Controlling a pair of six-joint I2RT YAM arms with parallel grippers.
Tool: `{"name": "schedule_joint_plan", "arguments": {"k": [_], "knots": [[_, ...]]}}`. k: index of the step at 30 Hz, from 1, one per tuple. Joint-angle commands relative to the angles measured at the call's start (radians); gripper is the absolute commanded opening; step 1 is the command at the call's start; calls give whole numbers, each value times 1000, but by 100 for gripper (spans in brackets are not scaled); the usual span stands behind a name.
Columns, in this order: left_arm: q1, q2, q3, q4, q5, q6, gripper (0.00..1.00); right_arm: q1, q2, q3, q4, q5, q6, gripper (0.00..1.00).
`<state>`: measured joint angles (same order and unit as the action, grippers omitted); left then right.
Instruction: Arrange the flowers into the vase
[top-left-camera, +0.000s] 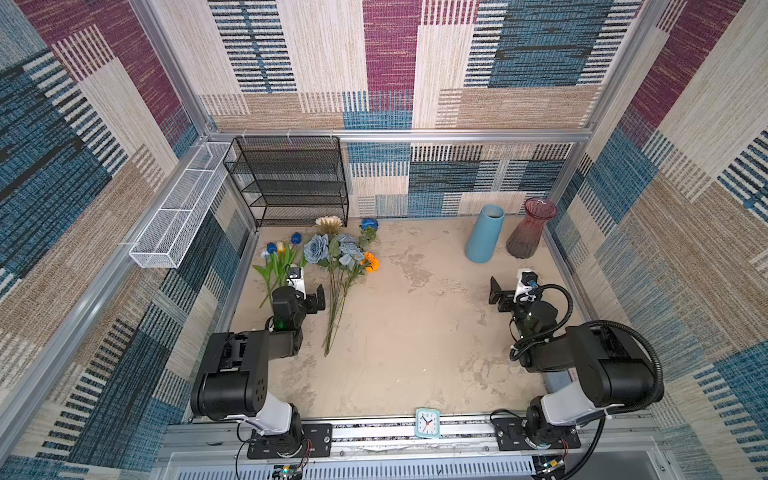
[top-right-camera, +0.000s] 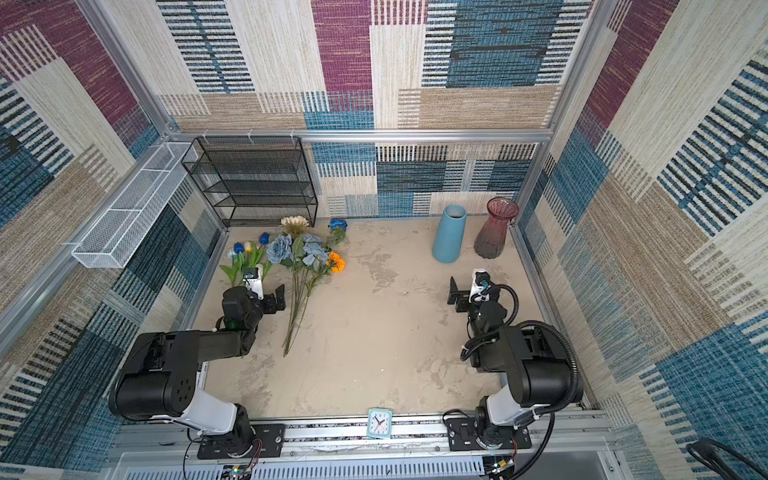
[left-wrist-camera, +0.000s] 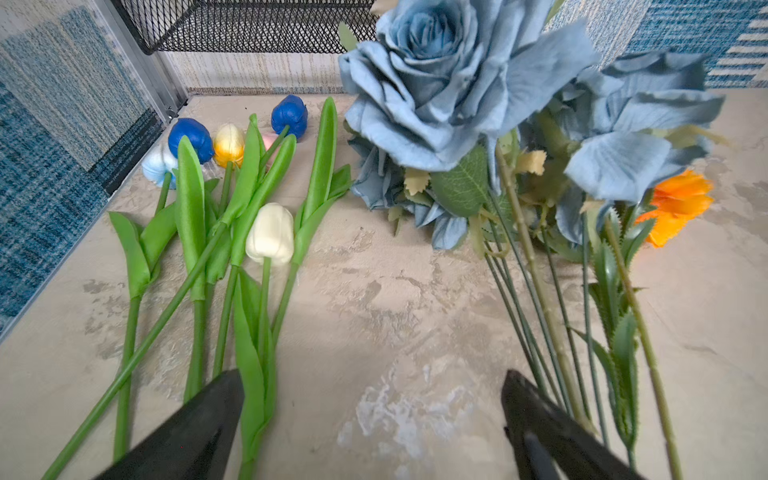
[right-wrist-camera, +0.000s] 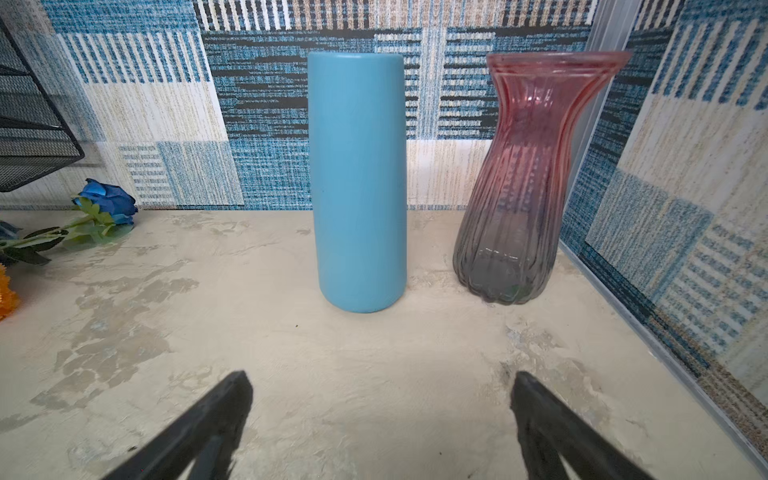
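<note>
I'm hovering my left gripper, jaws wide, empty, flowers just ahead; right gripper same, blue vase ahead.

A black mesh shelf stands beside a white wire basket, clock well apart.

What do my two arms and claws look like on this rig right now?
The left arm and right arm are black boxy housings with a white link near the base and a white wrist camera. The right arm carries a ribbed black hose. The left claw and right claw each have two black tapered fingers.
</note>
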<state>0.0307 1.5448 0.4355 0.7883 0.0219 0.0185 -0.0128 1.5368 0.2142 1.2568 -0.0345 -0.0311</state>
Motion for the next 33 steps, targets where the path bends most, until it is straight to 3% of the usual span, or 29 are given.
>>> {"name": "schedule_joint_plan", "arguments": {"k": [1,25,29,30,33], "knots": [[1,0,3,12,-3,-5,100,-1,-2,5,10,-8,3,100],[-3,-11,8,1,-32,-10,99,0,-43,23,-50,5,7,100],[-62,-210,54,-231,-144,26,100,1,-253,47,-232,53,31,100],[-96,-280,43,-228,-174,30,99,2,-309,49,-251,39,43,100],[-135,-443,65,-228,-128,-44,99,2,-393,113,-302,-76,59,100]]}}
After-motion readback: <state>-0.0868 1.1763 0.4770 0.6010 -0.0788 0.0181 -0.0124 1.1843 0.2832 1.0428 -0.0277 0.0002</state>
